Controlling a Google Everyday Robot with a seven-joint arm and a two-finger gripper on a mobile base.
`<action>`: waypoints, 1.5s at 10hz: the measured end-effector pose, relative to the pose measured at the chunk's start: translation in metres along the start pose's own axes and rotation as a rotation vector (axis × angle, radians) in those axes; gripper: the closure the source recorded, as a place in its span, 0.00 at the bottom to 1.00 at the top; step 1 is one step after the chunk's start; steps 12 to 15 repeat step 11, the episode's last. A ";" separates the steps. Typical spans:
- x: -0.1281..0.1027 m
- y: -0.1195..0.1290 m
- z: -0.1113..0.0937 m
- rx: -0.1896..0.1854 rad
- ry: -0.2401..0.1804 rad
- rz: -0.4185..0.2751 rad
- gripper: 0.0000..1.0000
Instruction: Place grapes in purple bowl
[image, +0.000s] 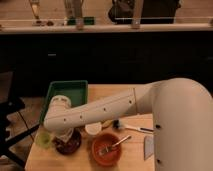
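The purple bowl (69, 144) is dark and sits near the front left of the wooden table (132, 160). My white arm reaches across from the right, and my gripper (61, 134) hangs right over the bowl's back rim, covering part of it. I cannot make out the grapes; the gripper and the bowl's dark inside hide whatever is there.
A green tray (68, 92) lies behind the bowl. An orange bowl (106, 149) with a utensil in it sits to the right. A small white cup (92, 129), a pale green cup (43, 139), a white-and-black tool (131, 128) and a grey flat item (148, 148) are also on the table.
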 end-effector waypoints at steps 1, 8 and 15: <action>0.000 0.000 -0.001 0.002 0.002 0.001 1.00; 0.004 0.003 -0.007 0.021 0.021 0.027 1.00; 0.008 0.007 -0.010 0.056 0.009 0.051 1.00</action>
